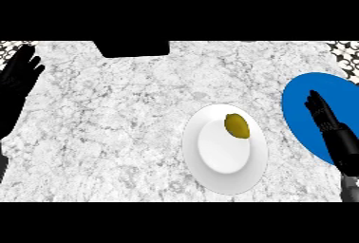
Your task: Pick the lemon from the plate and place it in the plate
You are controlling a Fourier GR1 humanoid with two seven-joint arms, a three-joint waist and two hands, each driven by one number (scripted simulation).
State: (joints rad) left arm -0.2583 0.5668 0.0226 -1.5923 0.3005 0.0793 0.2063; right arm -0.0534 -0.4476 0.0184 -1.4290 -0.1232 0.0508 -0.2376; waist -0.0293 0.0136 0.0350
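A yellow-green lemon (237, 126) lies on the upper right part of a white plate (224, 178) in the middle right of the counter. To its right sits a blue plate (329, 90), partly cut off by the view's right edge. My right hand (324, 118) hovers over the blue plate with straight fingers pointing up, open and holding nothing, a short way right of the lemon. My left hand (20, 69) rests open at the far left edge, fingers up.
The counter (105, 128) is white-grey marble. A black block (133, 48) sits at the counter's back edge, left of centre. A patterned surface (347, 54) shows at the top right corner.
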